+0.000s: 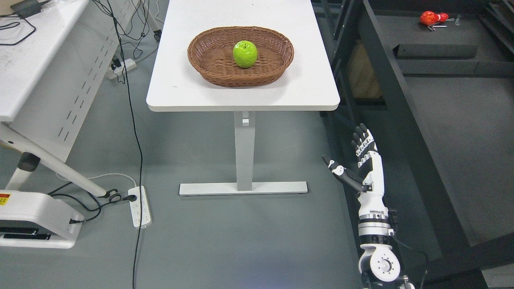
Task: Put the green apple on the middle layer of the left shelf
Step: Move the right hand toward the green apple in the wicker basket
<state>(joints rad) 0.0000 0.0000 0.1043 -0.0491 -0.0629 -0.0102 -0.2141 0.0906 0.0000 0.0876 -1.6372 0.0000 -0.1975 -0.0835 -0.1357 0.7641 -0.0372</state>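
Green apple (245,53), one wicker basket (209,64)

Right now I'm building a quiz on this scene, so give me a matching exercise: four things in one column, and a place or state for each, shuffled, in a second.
Things:
1. green apple
2. wicker basket
3. right hand
4. power strip

Places or states:
A. on the grey floor, cables plugged in
B. on the white table
C. inside the basket
D. open, holding nothing, below the table's right corner

Pairs: 1-C, 2-B, 3-D, 4-A
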